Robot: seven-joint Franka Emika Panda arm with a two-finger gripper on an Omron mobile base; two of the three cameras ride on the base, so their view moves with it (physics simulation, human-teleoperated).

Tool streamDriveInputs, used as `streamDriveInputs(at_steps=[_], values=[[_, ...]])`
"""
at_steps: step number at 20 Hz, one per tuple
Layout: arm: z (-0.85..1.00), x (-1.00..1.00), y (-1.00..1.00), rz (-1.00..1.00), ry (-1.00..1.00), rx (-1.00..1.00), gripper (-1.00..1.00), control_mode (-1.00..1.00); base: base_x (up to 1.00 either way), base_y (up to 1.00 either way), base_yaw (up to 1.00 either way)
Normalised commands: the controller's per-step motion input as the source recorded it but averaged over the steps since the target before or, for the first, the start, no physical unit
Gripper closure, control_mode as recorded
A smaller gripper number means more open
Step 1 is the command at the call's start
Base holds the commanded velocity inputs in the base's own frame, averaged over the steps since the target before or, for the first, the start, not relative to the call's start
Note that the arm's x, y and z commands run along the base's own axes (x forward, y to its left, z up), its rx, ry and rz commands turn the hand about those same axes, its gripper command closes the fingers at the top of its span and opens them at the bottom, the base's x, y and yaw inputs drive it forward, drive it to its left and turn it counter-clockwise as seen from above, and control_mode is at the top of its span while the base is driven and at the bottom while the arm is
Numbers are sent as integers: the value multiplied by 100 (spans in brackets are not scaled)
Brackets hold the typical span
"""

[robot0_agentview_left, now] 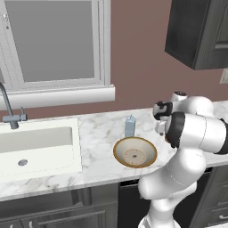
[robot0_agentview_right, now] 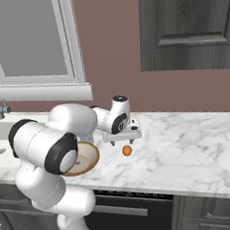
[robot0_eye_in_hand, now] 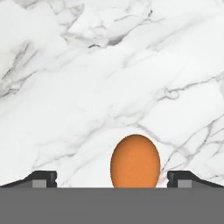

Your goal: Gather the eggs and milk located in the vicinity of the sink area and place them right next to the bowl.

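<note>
On the left the sink [robot0_agentview_left: 38, 144] is far. The milk [robot0_agentview_left: 129, 126] touches the bowl [robot0_agentview_left: 135, 152] rim, already placed. On the right the egg [robot0_agentview_right: 127, 150] lies near the bowl, under my gripper [robot0_agentview_right: 121, 135], fingers released wide.

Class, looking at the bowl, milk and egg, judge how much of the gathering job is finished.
Done: the milk carton stands beside the bowl. In hand: nothing; the open tool hangs above the egg lying on the counter near the bowl. Left: picking up that egg and placing it right beside the bowl.
</note>
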Motion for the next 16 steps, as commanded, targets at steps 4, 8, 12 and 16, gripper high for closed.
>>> streamDriveInputs(at_steps=[4, 8, 12, 16], values=[[-20, -15, -15, 14, 0, 0, -100, -100, 0, 0, 0], [-18, -8, -6, 12, 0, 0, -100, -100, 0, 0, 0], [-13, 0, 0, 9, 0, 0, -100, -100, 0, 0, 0], [-8, 0, 0, 7, 0, 0, -100, -100, 0, 0, 0]])
